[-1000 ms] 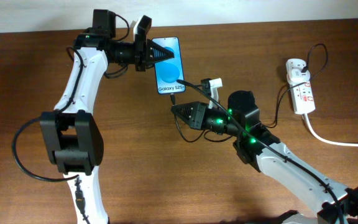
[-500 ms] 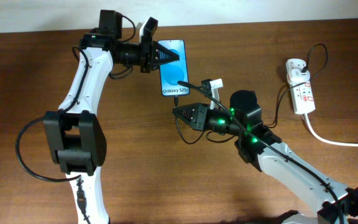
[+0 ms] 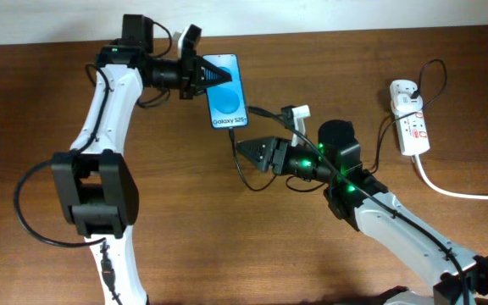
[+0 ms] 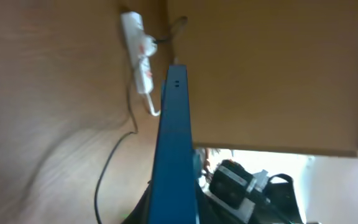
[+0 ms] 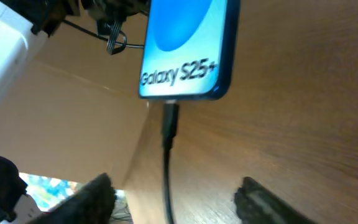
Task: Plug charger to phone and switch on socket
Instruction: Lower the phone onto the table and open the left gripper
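**Overhead** – The left gripper (image 3: 213, 74) is clamped on the far end of the slim, rectangular, blue-screened phone (image 3: 227, 95). The long thin black charger cable (image 3: 238, 172) meets the phone's near edge, at the end with the dark text. That edge sits just ahead of the right gripper (image 3: 242, 147), which points straight at it.

The small white oblong socket strip with red markings (image 3: 409, 119) lies well apart, behind the right gripper and out past its wrist. Its long axis runs crosswise to the line the gripper points along, and its thick white cord (image 3: 447, 191) trails off further still. The right arm is by far the nearer to it.

**Left wrist** – The phone (image 4: 174, 143) is seen edge-on, running away from the camera. The socket (image 4: 138, 56) lies far beyond its end. The arm's own fingers are not clear in this view.

**Right wrist** – The fingers (image 5: 95, 193) are spread wide, holding nothing. The cable passes between them without touching either one. The small black plug tip (image 5: 169, 118) looks seated in the phone's (image 5: 188, 43) edge, straight ahead.

The socket is out of this frame. By my reading the switch remains to be done – and to reach it the right arm would have to turn right round, away from the phone.
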`<action>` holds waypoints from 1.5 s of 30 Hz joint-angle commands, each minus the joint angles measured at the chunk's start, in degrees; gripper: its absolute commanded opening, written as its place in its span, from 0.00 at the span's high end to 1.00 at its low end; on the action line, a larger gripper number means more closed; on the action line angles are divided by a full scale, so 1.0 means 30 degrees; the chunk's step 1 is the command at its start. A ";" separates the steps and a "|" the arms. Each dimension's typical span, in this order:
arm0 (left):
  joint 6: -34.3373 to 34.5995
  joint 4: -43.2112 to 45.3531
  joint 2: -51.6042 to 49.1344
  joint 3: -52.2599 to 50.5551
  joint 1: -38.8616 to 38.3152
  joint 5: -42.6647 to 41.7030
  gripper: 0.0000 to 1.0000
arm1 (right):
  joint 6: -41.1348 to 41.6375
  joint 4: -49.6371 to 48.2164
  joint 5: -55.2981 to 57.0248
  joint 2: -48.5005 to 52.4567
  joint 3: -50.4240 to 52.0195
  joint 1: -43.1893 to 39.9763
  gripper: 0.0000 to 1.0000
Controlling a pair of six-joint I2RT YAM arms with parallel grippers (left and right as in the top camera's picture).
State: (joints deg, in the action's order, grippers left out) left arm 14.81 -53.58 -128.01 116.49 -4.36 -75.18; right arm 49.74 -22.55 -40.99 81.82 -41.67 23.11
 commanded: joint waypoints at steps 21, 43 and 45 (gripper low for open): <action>-0.0423 -0.3818 -0.3971 0.0189 -0.0554 1.5030 0.96 | -0.2011 0.3395 0.2266 0.0102 -0.0175 -0.0087 0.20; -0.0408 -0.4626 -0.3971 0.0189 -0.0554 2.2032 0.52 | -0.2011 0.3388 0.2280 0.0102 -0.0175 -0.0087 0.20; -0.0408 -0.4685 -0.3971 0.0189 -0.0554 2.2513 0.51 | -0.2011 0.3395 0.2331 0.0102 -0.0175 -0.0087 0.20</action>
State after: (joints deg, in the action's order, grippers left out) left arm 14.11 -67.35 -139.55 117.14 -6.37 -15.77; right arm 44.56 -12.19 -34.72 81.93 -41.74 23.11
